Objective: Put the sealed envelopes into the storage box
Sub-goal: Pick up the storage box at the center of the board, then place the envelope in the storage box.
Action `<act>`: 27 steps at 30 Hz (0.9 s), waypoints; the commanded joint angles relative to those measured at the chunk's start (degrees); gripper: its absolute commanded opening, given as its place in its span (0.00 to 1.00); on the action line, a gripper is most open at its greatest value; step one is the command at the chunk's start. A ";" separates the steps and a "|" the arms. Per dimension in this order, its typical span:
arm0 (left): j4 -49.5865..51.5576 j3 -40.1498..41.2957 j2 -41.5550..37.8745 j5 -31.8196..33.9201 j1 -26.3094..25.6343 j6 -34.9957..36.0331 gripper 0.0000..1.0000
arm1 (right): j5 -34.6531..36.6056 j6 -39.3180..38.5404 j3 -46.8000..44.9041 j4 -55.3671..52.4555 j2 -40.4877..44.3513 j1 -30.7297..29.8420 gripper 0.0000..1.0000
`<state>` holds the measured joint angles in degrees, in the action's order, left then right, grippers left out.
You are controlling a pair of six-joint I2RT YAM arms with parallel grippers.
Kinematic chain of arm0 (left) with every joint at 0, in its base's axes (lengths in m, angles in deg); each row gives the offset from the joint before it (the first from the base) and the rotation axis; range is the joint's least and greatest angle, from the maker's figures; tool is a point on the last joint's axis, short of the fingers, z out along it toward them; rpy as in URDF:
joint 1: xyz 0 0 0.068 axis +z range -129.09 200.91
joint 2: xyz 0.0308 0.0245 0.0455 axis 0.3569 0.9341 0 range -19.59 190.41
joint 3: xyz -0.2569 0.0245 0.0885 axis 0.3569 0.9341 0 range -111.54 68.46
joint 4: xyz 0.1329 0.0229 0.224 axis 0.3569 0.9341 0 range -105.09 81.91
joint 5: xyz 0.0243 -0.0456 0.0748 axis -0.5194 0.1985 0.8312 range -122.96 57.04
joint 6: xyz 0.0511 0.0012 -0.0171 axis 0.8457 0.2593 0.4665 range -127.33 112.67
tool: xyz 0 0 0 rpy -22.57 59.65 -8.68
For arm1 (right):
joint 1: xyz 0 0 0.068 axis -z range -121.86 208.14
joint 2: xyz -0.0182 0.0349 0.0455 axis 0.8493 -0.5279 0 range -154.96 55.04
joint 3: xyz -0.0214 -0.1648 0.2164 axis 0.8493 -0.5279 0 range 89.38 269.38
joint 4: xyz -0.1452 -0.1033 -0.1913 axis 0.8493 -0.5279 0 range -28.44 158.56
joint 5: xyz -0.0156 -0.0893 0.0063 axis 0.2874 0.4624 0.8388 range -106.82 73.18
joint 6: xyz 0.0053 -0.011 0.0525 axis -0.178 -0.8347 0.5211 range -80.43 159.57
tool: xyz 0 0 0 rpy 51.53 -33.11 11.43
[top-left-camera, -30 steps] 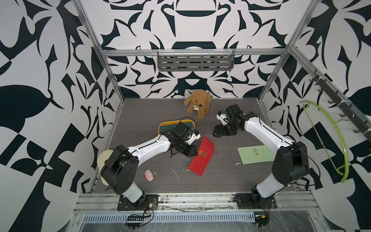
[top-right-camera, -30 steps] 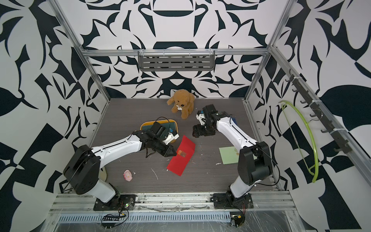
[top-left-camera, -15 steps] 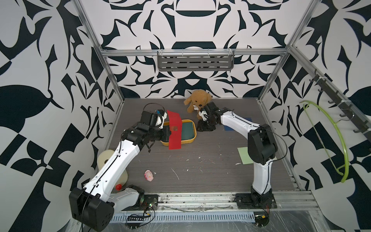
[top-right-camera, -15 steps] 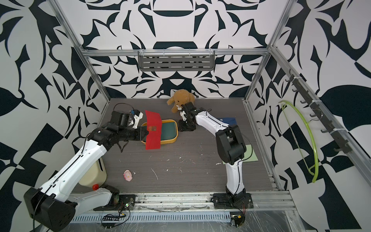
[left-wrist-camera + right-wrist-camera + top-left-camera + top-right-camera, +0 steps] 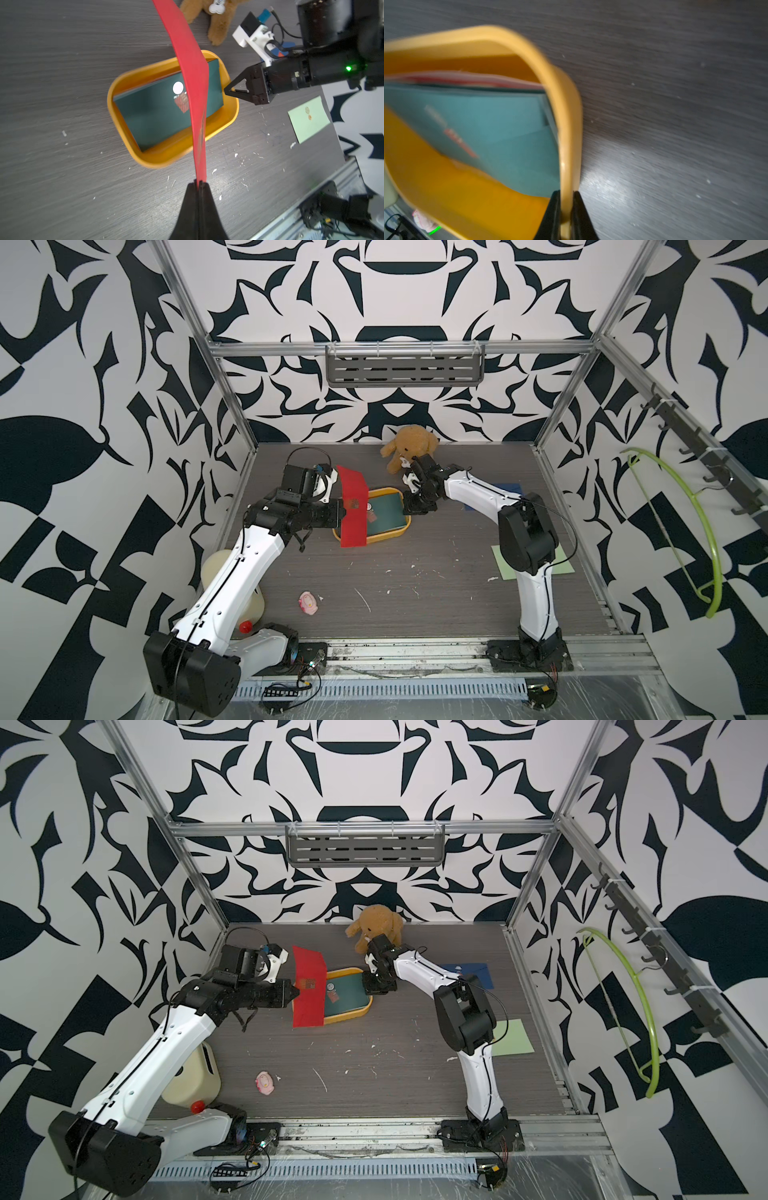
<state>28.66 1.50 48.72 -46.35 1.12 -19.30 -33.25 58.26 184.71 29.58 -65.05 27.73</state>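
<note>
Left wrist: my left jaws clamp red envelope [image 5: 195, 83]
Right jaws: pinching storage box [image 5: 568, 124] rim
Risk: floppy envelope may snag rim

1. Bright, even light from overhead, shadows soft.
2. Right wrist view was smeared, the storage box [image 5: 569, 124] rim blurred.
3. Glare shone on the table [image 5: 612, 182] beside it.
4. Top views bowed at the edges.
</note>
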 commanded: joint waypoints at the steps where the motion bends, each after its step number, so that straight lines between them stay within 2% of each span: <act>1: 2.83 -2.13 2.28 -3.71 -1.61 6.98 0.00 | 1.97 -6.64 -3.22 -5.85 4.97 0.21 0.10; 7: 10.52 -6.08 9.01 -2.26 -8.40 16.01 0.00 | 0.88 -12.30 -10.69 -8.99 10.97 0.22 0.08; 12: 10.28 -7.07 14.31 -2.95 -12.58 20.25 0.00 | 1.04 -14.17 -14.10 -9.97 13.67 0.21 0.07; 17: 10.21 -8.79 19.48 -3.15 -13.77 23.11 0.00 | 1.17 -14.22 -14.62 -10.04 14.10 0.22 0.06; 22: 14.63 -11.49 24.99 -4.10 -14.17 26.06 0.00 | 1.40 -14.30 -13.73 -10.45 13.83 0.26 0.06; 27: 17.27 -13.83 30.64 -1.00 -14.58 26.95 0.00 | 1.30 -14.29 -12.90 -10.83 13.66 0.20 0.06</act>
<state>41.75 -10.65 77.01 -48.36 -13.15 5.64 -32.14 45.28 170.15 21.10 -52.90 28.05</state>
